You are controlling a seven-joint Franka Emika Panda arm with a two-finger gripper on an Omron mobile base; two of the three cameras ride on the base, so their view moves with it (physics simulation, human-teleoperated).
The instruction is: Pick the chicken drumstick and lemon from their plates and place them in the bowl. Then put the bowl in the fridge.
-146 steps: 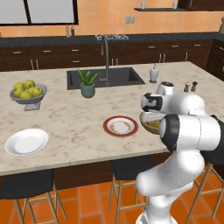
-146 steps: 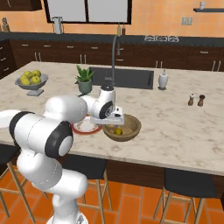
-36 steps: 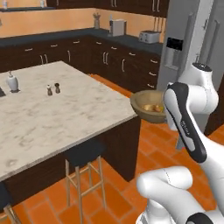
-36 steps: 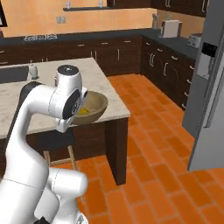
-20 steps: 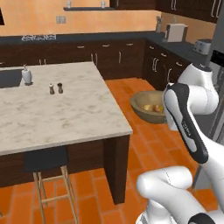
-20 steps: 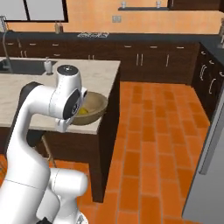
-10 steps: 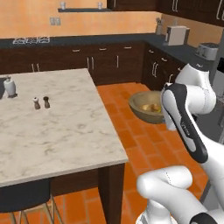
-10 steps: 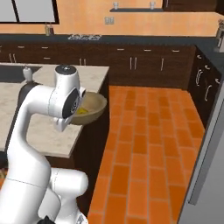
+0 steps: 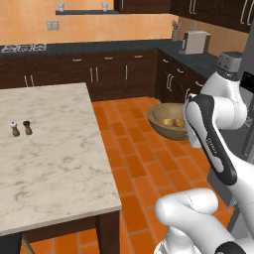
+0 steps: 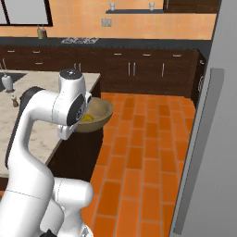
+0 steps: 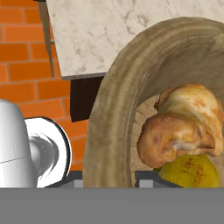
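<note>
Carrying the bowl (image 9: 167,120) level matters now, gripper (image 11: 107,177) clenched on its rim, drumstick (image 11: 181,124) and lemon (image 11: 190,171) inside, fridge (image 10: 210,139) at three o'clock.

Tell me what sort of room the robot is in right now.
A home kitchen, rendered: a marble-topped island, dark cabinets under a counter with a toaster, and the grey fridge close by.

Open floor (image 10: 148,139) between island (image 10: 41,125) and fridge (image 10: 208,139)
</note>
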